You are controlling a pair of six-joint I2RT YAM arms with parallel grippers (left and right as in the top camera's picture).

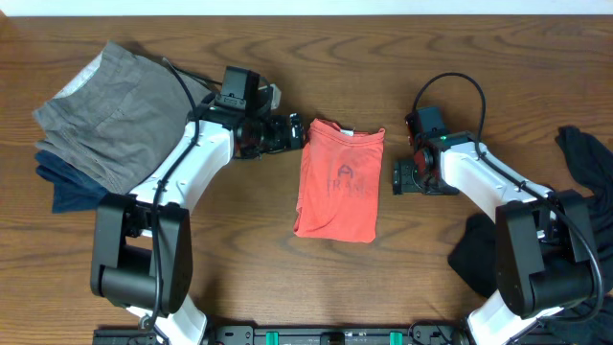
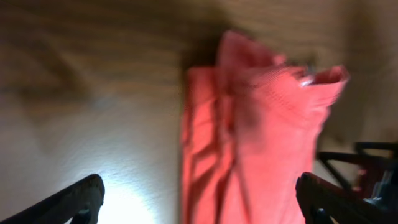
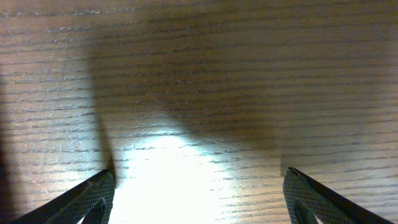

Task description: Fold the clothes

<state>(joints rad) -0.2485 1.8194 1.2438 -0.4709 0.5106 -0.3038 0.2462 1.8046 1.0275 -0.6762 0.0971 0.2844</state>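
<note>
The coral-red T-shirt (image 1: 337,182) lies folded into a narrow upright strip in the middle of the table, navy lettering showing. In the left wrist view the shirt (image 2: 261,130) is blurred and fills the right half. My left gripper (image 1: 295,133) is open just left of the shirt's top corner; its fingers (image 2: 199,202) spread wide with nothing held. My right gripper (image 1: 397,177) is open beside the shirt's right edge; its fingers (image 3: 199,199) frame bare wood only.
A stack of folded grey (image 1: 110,110) and navy (image 1: 72,187) garments lies at the far left. Black garments (image 1: 586,158) lie at the right edge, and another black one (image 1: 474,254) lies by the right arm's base.
</note>
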